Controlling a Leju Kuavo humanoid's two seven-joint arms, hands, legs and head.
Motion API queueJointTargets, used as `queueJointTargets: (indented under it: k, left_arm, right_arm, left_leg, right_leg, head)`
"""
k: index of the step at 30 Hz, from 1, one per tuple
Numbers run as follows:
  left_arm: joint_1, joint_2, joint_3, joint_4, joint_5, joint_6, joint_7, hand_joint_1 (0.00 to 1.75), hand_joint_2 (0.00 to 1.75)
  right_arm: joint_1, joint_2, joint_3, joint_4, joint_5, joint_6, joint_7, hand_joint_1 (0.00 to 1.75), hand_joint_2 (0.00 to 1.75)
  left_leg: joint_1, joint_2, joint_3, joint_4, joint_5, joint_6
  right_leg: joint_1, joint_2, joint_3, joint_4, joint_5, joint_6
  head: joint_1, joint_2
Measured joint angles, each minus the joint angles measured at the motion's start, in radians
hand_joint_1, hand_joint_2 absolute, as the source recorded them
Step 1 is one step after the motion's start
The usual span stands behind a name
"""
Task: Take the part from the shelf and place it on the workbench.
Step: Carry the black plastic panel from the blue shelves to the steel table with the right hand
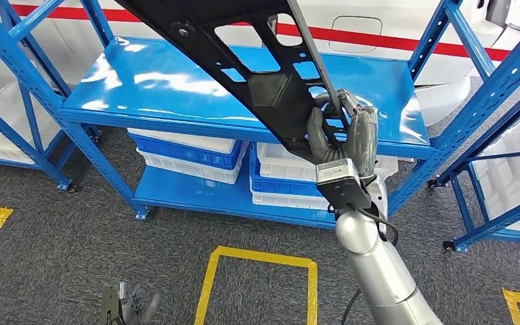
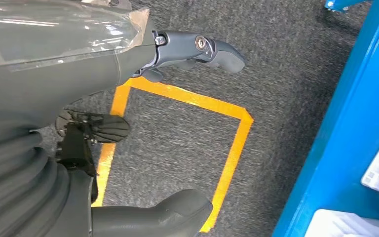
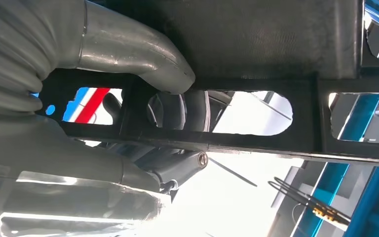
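Observation:
The part (image 1: 244,61) is a long black flat frame with cut-out windows. It slants from the top of the head view down to my right hand (image 1: 342,139), above the blue middle shelf (image 1: 142,81). My right hand grips its lower end, fingers through a cut-out. Close up, the thumb (image 3: 143,54) presses on the black part (image 3: 256,34) and dark fingers show through a window. My left hand (image 1: 125,305) hangs low over the floor; in the left wrist view the left hand (image 2: 143,133) has its fingers apart and holds nothing.
The blue steel rack (image 1: 95,149) holds blue and white bins (image 1: 189,152) on its lower shelf. More blue racks stand at the left and right (image 1: 494,135). Yellow tape squares (image 1: 261,271) mark the grey carpet in front. A white wall with a red stripe lies behind.

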State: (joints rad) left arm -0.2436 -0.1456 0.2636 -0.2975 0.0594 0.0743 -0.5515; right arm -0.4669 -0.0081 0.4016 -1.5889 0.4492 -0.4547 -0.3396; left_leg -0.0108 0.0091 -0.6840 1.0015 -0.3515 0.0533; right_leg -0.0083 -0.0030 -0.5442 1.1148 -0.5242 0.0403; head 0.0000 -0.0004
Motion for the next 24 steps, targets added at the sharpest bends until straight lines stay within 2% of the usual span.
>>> queueJointTargets:
  k: [1,2,3,4,5,6,7,9,10,11,12,13,14,15,16,17,18,20,21,22,24]
  left_arm:
    - [0.000,-0.001,-0.001,0.000,-0.001,0.001,-0.001,0.00,1.75]
    - [0.000,-0.002,-0.002,0.000,-0.002,0.001,-0.001,0.00,1.75]
    - [0.000,-0.002,-0.002,0.000,-0.003,0.002,-0.002,0.00,1.75]
    - [0.001,-0.003,-0.003,0.000,-0.003,0.002,-0.002,0.00,1.75]
    - [0.001,-0.003,-0.003,0.000,-0.003,0.002,-0.002,0.00,1.75]
    - [0.002,-0.003,-0.003,0.000,-0.003,0.002,-0.002,0.00,1.75]
    - [0.002,-0.003,-0.003,0.000,-0.003,0.003,-0.002,0.00,1.75]
    - [0.002,-0.003,-0.003,0.000,-0.003,0.003,-0.002,0.00,1.75]
    - [0.002,-0.003,-0.003,0.000,-0.003,0.003,-0.001,0.00,1.75]
    - [0.002,-0.003,-0.003,0.000,-0.002,0.003,0.000,0.00,1.75]
    - [0.002,-0.004,-0.003,0.000,-0.001,0.004,0.001,0.00,1.75]
    - [0.002,-0.004,-0.002,0.000,0.000,0.005,0.001,0.00,1.75]
    - [0.002,-0.004,-0.002,-0.001,0.002,0.006,0.001,0.00,1.75]
    - [0.001,-0.004,-0.002,-0.001,0.003,0.007,0.001,0.00,1.75]
    - [-0.001,-0.004,-0.002,-0.001,0.004,0.008,0.001,0.00,1.75]
    - [-0.001,-0.004,-0.002,-0.001,0.005,0.009,0.001,0.00,1.75]
    - [-0.001,-0.004,-0.002,-0.001,0.005,0.009,0.000,0.00,1.75]
    - [0.000,-0.004,-0.002,-0.001,0.006,0.009,-0.001,0.00,1.75]
    - [0.000,-0.004,-0.002,-0.001,0.008,0.009,-0.001,0.00,1.75]
    - [0.000,-0.004,-0.001,-0.001,0.009,0.009,-0.002,0.00,1.75]
    - [0.000,-0.004,-0.001,-0.001,0.011,0.010,-0.002,0.00,1.75]
  right_arm:
    - [0.000,0.002,-0.002,0.000,0.000,0.000,0.001,1.75,1.75]
    - [0.000,0.004,-0.003,0.000,0.000,0.000,0.002,1.75,1.75]
    - [0.001,0.006,-0.004,0.000,0.000,0.000,0.003,1.75,1.75]
    - [0.002,0.006,-0.005,0.000,0.000,0.000,0.003,1.75,1.75]
    - [0.002,0.007,-0.005,0.000,0.000,0.000,0.003,1.75,1.75]
    - [0.002,0.008,-0.005,0.000,0.000,0.000,0.004,1.75,1.75]
    - [0.002,0.011,-0.005,0.000,0.000,0.001,0.004,1.75,1.75]
    - [0.002,0.016,-0.005,0.000,0.000,0.005,0.009,1.75,1.75]
    - [0.002,0.018,-0.005,0.000,0.001,0.007,0.014,1.75,1.75]
    - [0.002,0.021,-0.006,0.000,0.003,0.011,0.020,1.75,1.75]
    - [0.002,0.023,-0.006,0.000,0.004,0.014,0.025,1.75,1.75]
    - [0.002,0.027,-0.007,0.000,0.006,0.018,0.029,1.75,1.75]
    - [0.001,0.031,-0.008,0.000,0.007,0.022,0.032,1.75,1.75]
    - [-0.001,0.036,-0.010,0.000,0.008,0.025,0.033,1.75,1.75]
    - [-0.005,0.040,-0.012,0.001,0.009,0.027,0.034,1.75,1.75]
    - [-0.011,0.045,-0.014,0.002,0.010,0.028,0.034,1.75,1.75]
    - [-0.017,0.049,-0.015,0.003,0.011,0.029,0.034,1.75,1.75]
    - [-0.025,0.054,-0.017,0.008,0.012,0.029,0.034,1.75,1.75]
    - [-0.026,0.055,-0.019,0.010,0.012,0.029,0.034,1.75,1.75]
    - [-0.026,0.055,-0.021,0.013,0.012,0.029,0.034,1.75,1.75]
    - [-0.027,0.055,-0.023,0.018,0.013,0.030,0.033,1.75,1.75]
  left_leg:
    - [-0.002,0.000,-0.007,0.002,0.010,-0.004]
    - [-0.003,0.000,-0.012,0.004,0.019,-0.008]
    - [-0.004,0.001,-0.015,0.004,0.029,-0.013]
    - [-0.002,0.000,-0.017,0.002,0.037,-0.017]
    - [0.001,-0.002,-0.021,0.007,0.031,-0.023]
    - [0.004,-0.005,-0.029,0.023,0.008,-0.029]
    - [0.007,-0.008,-0.043,0.062,-0.035,-0.037]
    - [0.015,-0.011,-0.077,0.189,-0.141,-0.051]
    - [0.020,-0.011,-0.089,0.256,-0.174,-0.057]
    - [0.025,-0.011,-0.089,0.297,-0.182,-0.062]
    - [0.031,-0.011,-0.073,0.308,-0.172,-0.065]
    - [0.036,-0.010,-0.040,0.283,-0.151,-0.067]
    - [0.041,-0.011,0.013,0.223,-0.133,-0.069]
    - [0.043,-0.012,0.071,0.150,-0.128,-0.070]
    - [0.043,-0.014,0.117,0.085,-0.130,-0.069]
    - [0.040,-0.015,0.147,0.037,-0.137,-0.066]
    - [0.034,-0.016,0.155,0.016,-0.142,-0.059]
    - [0.025,-0.013,0.141,0.006,-0.126,-0.036]
    - [0.022,-0.011,0.132,0.003,-0.113,-0.022]
    - [0.021,-0.009,0.120,0.000,-0.099,-0.009]
    - [0.015,-0.007,0.090,-0.001,-0.073,0.007]
  right_leg:
    - [0.003,0.001,0.038,-0.058,-0.008,-0.005]
    - [0.005,0.002,0.060,-0.099,-0.018,-0.011]
    - [0.008,0.003,0.069,-0.123,-0.023,-0.016]
    - [0.004,0.003,0.062,-0.122,-0.016,-0.022]
    - [0.000,0.002,0.057,-0.122,-0.007,-0.028]
    - [-0.004,0.001,0.053,-0.123,0.004,-0.036]
    - [-0.008,-0.001,0.045,-0.124,0.017,-0.043]
    - [-0.008,-0.002,0.019,-0.122,0.042,-0.050]
    - [-0.008,-0.002,0.003,-0.121,0.055,-0.051]
    - [-0.008,-0.002,-0.012,-0.121,0.066,-0.049]
    - [-0.009,-0.002,-0.027,-0.120,0.077,-0.046]
    - [-0.010,-0.001,-0.040,-0.120,0.088,-0.042]
    - [-0.011,-0.001,-0.049,-0.119,0.097,-0.036]
    - [-0.011,-0.001,-0.058,-0.118,0.105,-0.030]
    - [-0.010,-0.001,-0.065,-0.118,0.113,-0.023]
    - [-0.009,-0.002,-0.071,-0.118,0.121,-0.015]
    - [-0.008,-0.002,-0.076,-0.119,0.130,-0.007]
    - [-0.008,-0.003,-0.086,-0.119,0.143,0.011]
    - [-0.008,-0.002,-0.098,-0.106,0.130,0.012]
    - [-0.008,-0.002,-0.114,-0.076,0.100,0.008]
    - [-0.007,-0.001,-0.155,0.040,0.007,-0.012]
  head:
    - [-0.001,0.000]
    - [-0.002,0.000]
    - [-0.004,0.000]
    - [-0.006,0.000]
    - [-0.006,0.000]
    - [-0.007,0.000]
    - [-0.009,0.000]
    - [-0.012,0.000]
    - [-0.012,0.000]
    - [-0.012,0.000]
    - [-0.012,0.000]
    - [-0.012,0.000]
    - [-0.013,0.000]
    - [-0.013,0.000]
    - [-0.012,0.000]
    - [-0.012,0.000]
    - [-0.011,0.000]
    - [-0.010,0.000]
    - [-0.010,0.000]
    - [-0.008,0.000]
    - [-0.003,0.000]
